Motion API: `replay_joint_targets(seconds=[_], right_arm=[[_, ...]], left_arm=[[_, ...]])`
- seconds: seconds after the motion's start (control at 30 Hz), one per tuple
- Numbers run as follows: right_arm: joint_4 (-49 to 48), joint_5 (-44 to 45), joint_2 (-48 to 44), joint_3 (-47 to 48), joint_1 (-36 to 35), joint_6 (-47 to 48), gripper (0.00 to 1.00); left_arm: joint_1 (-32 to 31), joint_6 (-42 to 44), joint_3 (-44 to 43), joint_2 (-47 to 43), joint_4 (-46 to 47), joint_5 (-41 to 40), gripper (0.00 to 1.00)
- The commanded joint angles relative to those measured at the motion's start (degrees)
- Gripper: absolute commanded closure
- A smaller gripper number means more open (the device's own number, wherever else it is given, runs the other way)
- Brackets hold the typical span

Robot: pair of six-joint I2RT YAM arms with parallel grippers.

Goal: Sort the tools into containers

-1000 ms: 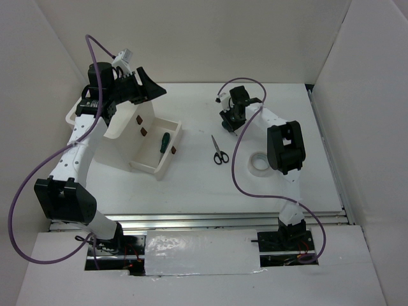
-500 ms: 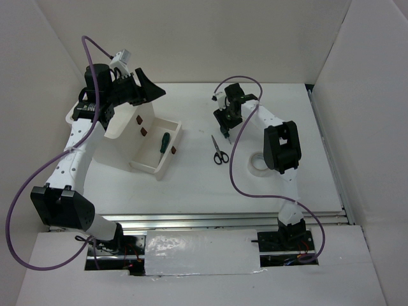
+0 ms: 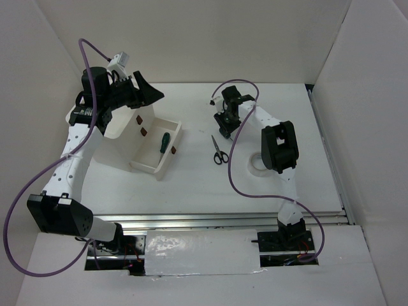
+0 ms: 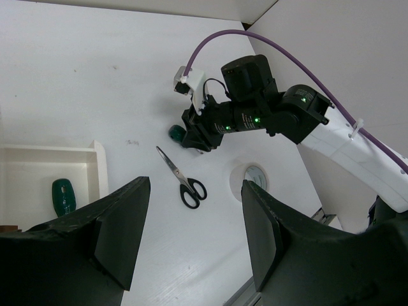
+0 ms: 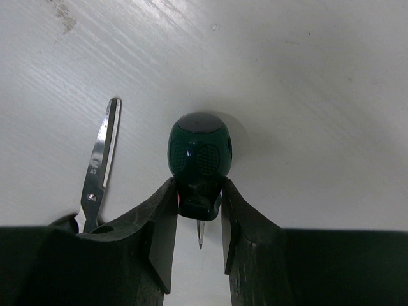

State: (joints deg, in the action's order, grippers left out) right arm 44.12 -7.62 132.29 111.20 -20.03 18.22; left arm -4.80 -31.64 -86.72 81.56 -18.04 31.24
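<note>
One drawer (image 3: 148,167) stood pulled out of the white cabinet (image 3: 118,143) and held the longer green-handled screwdriver (image 3: 164,141). The right gripper (image 5: 197,191) was clenched on the stubby screwdriver (image 5: 198,150), apparently just off the table (image 3: 191,185), beside the scissors (image 3: 219,152). The tape roll (image 3: 251,162) lay nearby. The left gripper (image 4: 194,191) hung spread wide, grasping nothing.

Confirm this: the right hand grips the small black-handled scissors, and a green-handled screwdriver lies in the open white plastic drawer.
Wrong on one point: the right hand grips the stubby green-handled screwdriver, shown in the right wrist view; the black-handled scissors lie free beside it. The rest holds.
</note>
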Motion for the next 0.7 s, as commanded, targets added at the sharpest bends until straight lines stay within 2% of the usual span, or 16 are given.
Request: replay_joint_targets(seconds=[0.0,0.13,0.2,0.27,0.3,0.33,0.37,0.6,0.67], right_arm=[[4.4,0.0,0.1,3.7,0.3,0.2,1.00],[5.0,-3.4,-4.4,6.8,0.1,-2.3,1.00],[3.4,-10.0,-8.9,8.6,0.2,-7.9,1.00],[-3.6,-17.8,-14.7,5.8,-0.1,-13.9,1.00],[-7.1,-19.9,-16.6,3.9,-0.4,-21.2,1.00],[-14.9,-21.2,-20.0,-0.4,-1.6,-24.9,1.00],[-18.7,-22.6,-21.2,-2.5,-2.6,-28.1,1.00],[-38.0,-18.8,-19.3,-5.5,-13.3,-51.3,1.00],[-38.6,-16.9,-15.5,-3.5,-15.9,-57.0,1.00]], left_arm=[[0.2,1.2,1.0,-3.2,1.4,0.0,0.28],[1.5,2.0,1.0,-4.3,1.7,-0.3,0.28],[2.6,2.4,1.2,-5.3,2.0,-0.6,0.27],[3.2,2.8,1.5,-6.5,2.3,-0.9,0.27],[3.6,3.2,1.6,-6.9,2.2,-1.3,0.27],[4.1,3.6,2.2,-7.7,2.3,-2.2,0.27],[4.5,3.6,2.4,-8.2,2.6,-2.4,0.26],[10.1,3.4,3.8,-10.7,2.7,-4.6,0.25],[10.8,3.4,3.7,-11.0,2.1,-4.2,0.25]])
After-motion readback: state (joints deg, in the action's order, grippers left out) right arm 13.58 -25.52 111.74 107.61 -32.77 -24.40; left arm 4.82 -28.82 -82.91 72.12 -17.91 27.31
